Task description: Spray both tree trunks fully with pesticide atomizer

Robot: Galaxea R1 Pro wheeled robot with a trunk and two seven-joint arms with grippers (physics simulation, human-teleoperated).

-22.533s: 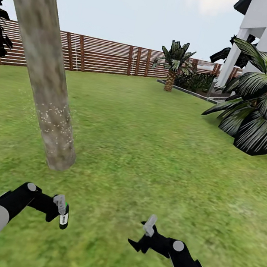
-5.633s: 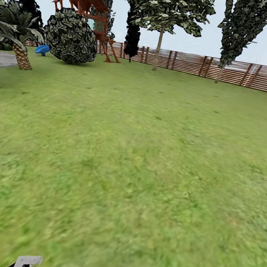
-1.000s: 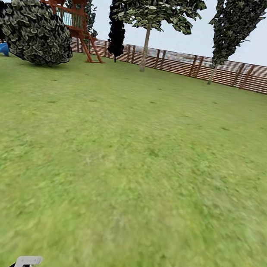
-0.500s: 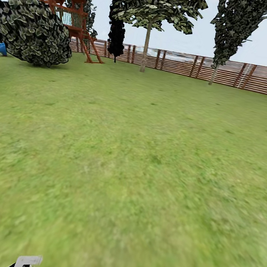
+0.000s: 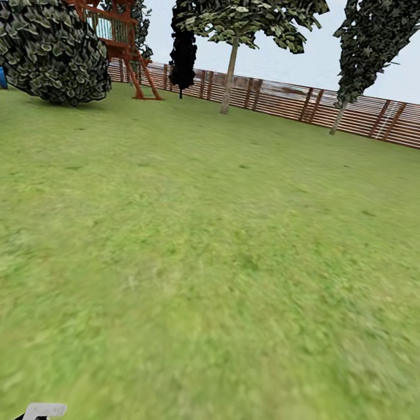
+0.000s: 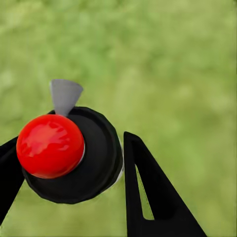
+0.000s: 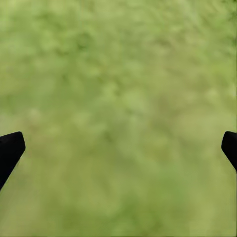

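Facing open lawn [image 5: 203, 250], trees [image 5: 231, 69] far off by the fence [image 5: 391, 121].
Left gripper [image 6: 69, 163] clamped on the atomizer [image 6: 64, 153], body hidden; right gripper [image 7: 118, 148] spread wide, tips cropped.

Green lawn [image 5: 216, 252]; round bush [image 5: 52, 48], tree trunk [image 5: 229, 76], play tower [image 5: 101, 5] standing on it.

The spray bottle's [image 6: 69, 153] body is hidden beneath its cap; both tree [image 5: 242, 9] crowns are cropped at twelve o'clock.
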